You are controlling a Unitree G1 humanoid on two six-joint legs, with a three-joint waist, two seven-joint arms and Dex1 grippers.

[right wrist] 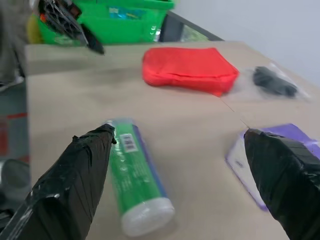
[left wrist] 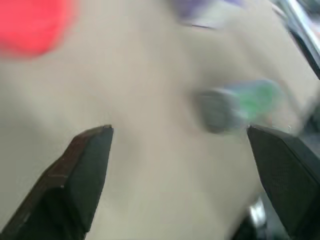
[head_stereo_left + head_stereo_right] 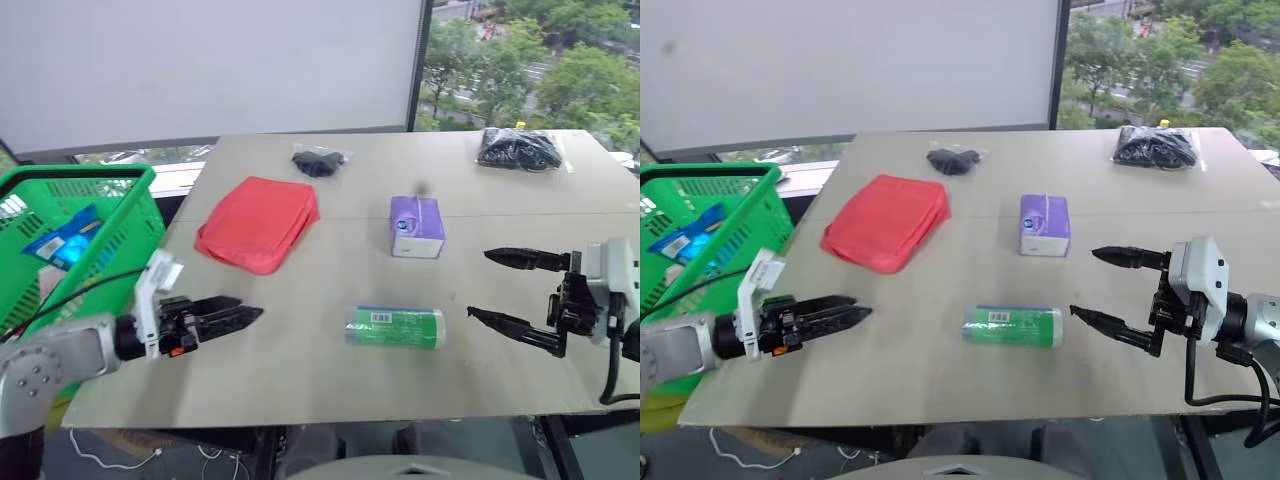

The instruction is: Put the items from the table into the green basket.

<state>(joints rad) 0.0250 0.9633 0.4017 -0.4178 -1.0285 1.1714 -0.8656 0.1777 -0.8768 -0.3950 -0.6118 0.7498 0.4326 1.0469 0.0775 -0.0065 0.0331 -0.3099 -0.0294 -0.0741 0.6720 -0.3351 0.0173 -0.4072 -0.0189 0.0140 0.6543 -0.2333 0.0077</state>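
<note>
While both grippers hang empty over the near edge of the table (image 3: 300, 400), I read this as a between-picks moment: nothing is in hand and five items are left on the top.

Left gripper (image 3: 245, 316) sits at the near left corner, beside the basket (image 3: 100, 180), fingers pointing across the table. Its wrist view shows the jaws wide apart with bare table between them. Right gripper (image 3: 500, 290) is near the right edge, jaws also wide apart, nothing between them.

Where things lie:
- Can (image 3: 395, 327) on its side near the near edge, between the two grippers, closer to the right one.
- Purple box (image 3: 416, 226) mid-table, just behind the can.
- Red pouch (image 3: 258, 222) left of centre.
- Small bag (image 3: 318, 160) near the far edge, behind the pouch.
- Big bag (image 3: 518, 149) at the far right corner.
- Basket stands off the table's left edge; something blue already lies in it.

My call: the can is the next pick. The right wrist view has it lying just off the left finger (image 1: 75, 185), not between the fingers, and I need to shift the left gripper toward the can and centre it before closing. It's round, so it could roll if nudged; I'd close across the body. Then comes a carry across to the basket.
</note>
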